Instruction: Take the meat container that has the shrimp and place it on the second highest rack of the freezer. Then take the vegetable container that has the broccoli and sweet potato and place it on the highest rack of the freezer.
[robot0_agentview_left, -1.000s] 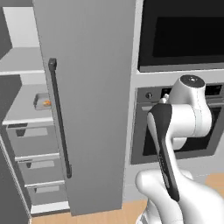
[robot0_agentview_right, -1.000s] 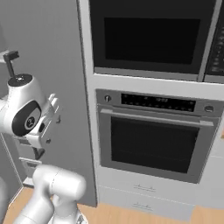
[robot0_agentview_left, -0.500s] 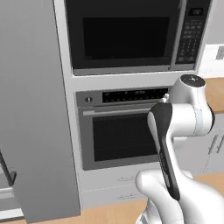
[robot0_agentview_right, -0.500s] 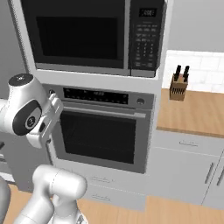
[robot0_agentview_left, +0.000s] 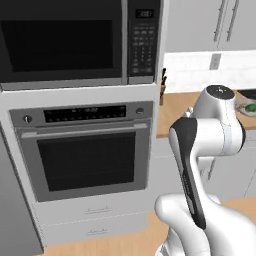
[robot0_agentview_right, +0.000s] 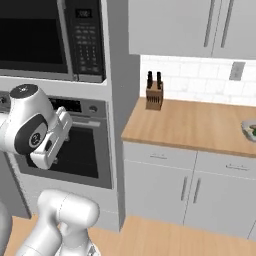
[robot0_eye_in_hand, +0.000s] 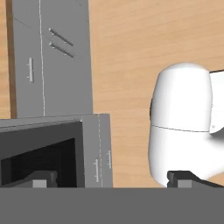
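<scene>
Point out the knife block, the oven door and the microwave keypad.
knife block (robot0_agentview_right: 154, 95): right base view, front face of the wooden block.
oven door (robot0_agentview_left: 87, 159): left base view, middle of the dark glass.
microwave keypad (robot0_agentview_left: 142, 51): left base view, the button grid.

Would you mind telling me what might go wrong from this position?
1. The arm's wrist and gripper are right in front of the oven; a wide swing might clip the oven door.
2. The knife block stands near the counter edge by the wall and may be knocked during a reach.
3. A bowl sits at the counter's far right, cut off by the picture edge, so a grasp could be misjudged.
</scene>
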